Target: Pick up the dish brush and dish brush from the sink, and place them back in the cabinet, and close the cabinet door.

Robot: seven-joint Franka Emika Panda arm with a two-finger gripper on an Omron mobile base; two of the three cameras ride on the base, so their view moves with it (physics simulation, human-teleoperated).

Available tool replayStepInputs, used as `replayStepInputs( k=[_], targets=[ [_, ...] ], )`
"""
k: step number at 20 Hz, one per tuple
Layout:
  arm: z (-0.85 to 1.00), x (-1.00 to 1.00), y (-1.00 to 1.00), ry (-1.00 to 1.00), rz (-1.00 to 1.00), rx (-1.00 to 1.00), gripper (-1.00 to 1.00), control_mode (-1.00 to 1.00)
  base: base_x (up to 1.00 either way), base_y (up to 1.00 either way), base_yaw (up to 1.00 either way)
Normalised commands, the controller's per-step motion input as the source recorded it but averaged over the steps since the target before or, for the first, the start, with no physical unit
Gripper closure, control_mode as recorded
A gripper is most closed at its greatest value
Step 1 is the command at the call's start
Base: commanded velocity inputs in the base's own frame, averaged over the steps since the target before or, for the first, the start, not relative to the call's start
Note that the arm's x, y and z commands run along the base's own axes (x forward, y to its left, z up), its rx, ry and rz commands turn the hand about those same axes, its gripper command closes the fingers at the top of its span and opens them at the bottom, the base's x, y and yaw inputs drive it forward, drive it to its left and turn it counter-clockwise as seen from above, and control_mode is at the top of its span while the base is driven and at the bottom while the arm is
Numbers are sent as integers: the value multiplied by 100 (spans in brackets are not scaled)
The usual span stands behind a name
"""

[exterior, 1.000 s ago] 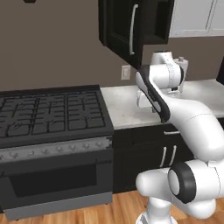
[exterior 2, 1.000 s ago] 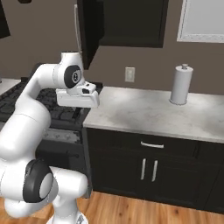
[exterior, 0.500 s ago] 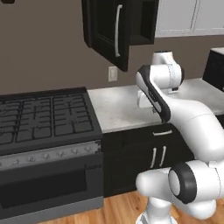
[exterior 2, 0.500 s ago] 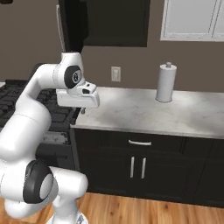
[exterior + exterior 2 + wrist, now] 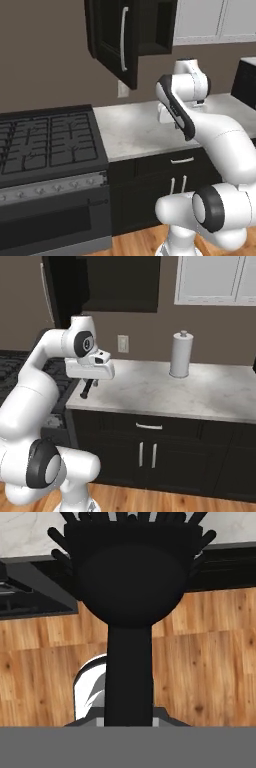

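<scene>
Gripper [image 5: 88, 387] fingers are clamping my all-black bristled dish brush [image 5: 131, 577] by its handle, carrying it toward the open black wall cabinet [image 5: 150, 25].

The all-black dish brush [image 5: 131, 597] with a round bristly head hangs tilted above the counter edge. The tall black cabinet door [image 5: 115, 42] with its silver bar handle stands wide open on the black wall cabinet [image 5: 150, 27].

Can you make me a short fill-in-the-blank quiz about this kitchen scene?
1. The tool is shut on a black ____.
2. The black cabinet door hangs ____.
3. On the counter, against the wall, stands a roll of ____.
4. In the left base view, the appliance left of the counter is a ____.

Missing words: brush; open; paper towels; stove
</scene>
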Motion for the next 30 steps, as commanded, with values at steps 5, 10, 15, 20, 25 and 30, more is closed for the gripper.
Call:
replayStepInputs(
  k=[5,10,15,20,25,30],
  targets=[
    [0,0,0,0,0,0,100,100,40,-35,2],
    [0,0,0,0,0,0,100,100,42,-27,3],
    [0,0,0,0,0,0,100,100,49,-20,5],
    [0,0,0,0,0,0,100,100,48,-24,5],
    [0,0,0,0,0,0,100,100,48,-25,5],
    [0,0,0,0,0,0,100,100,39,-26,7]
  ],
)
